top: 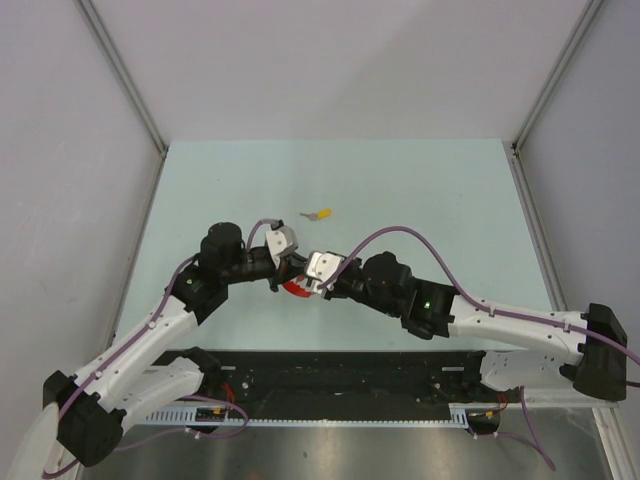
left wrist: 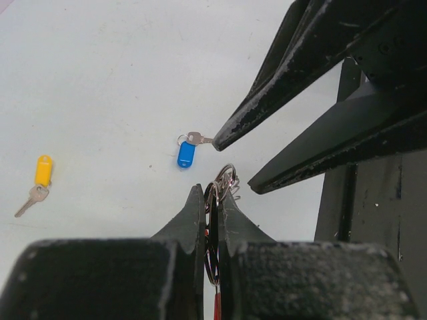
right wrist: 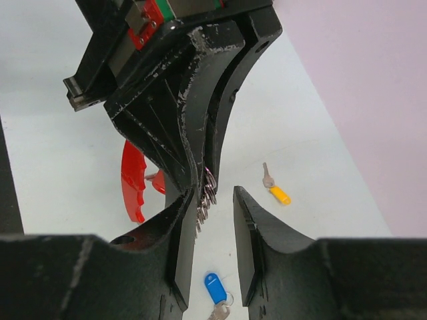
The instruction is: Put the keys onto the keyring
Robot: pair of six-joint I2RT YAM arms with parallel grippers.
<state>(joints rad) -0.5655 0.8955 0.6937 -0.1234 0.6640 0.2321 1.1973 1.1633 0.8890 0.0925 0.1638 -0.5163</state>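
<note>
1. Tabletop (top: 420,190), pale green and smooth, sits between plain grey walls (top: 320,60).
2. Left gripper (left wrist: 212,200) pinches the keyring (left wrist: 225,179), a silvery metal ring bunch with a curved red plastic tag.
3. Right gripper (right wrist: 213,193), fingers narrowly parted and holding nothing, is just beside the keyring.
4. Blue-capped silver metal key (left wrist: 187,153) lies near the keyring; yellow-capped silver metal key (left wrist: 41,175) lies well apart from it.

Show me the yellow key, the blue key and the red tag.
yellow key (left wrist: 43,170): left wrist view, on its cap.
blue key (left wrist: 186,154): left wrist view, on its cap.
red tag (right wrist: 132,183): right wrist view, on its curved middle.
</note>
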